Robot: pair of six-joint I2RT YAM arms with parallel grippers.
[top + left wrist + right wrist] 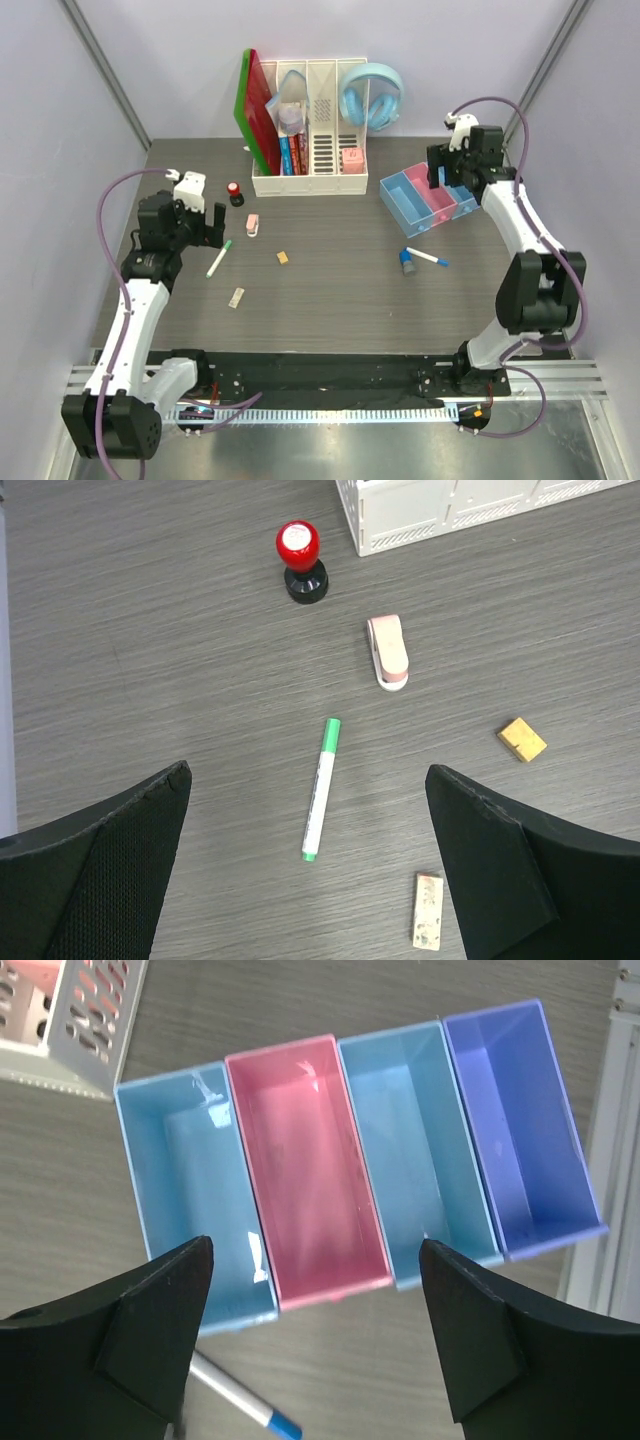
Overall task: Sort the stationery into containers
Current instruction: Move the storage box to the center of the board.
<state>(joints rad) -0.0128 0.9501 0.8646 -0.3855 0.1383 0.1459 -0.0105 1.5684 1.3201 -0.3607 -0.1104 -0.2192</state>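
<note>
Hovering over the green marker, left claw gapes, a first grasp likely next. Right claw hangs spread above trays

Top view: right gripper partly hides the far-right trays. Right wrist view: marker upper end behind same gripper; organizer cropped at corner.

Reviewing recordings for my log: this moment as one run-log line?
left gripper open over green-capped white marker; right gripper open over row of four coloured plastic trays; trays empty
</note>
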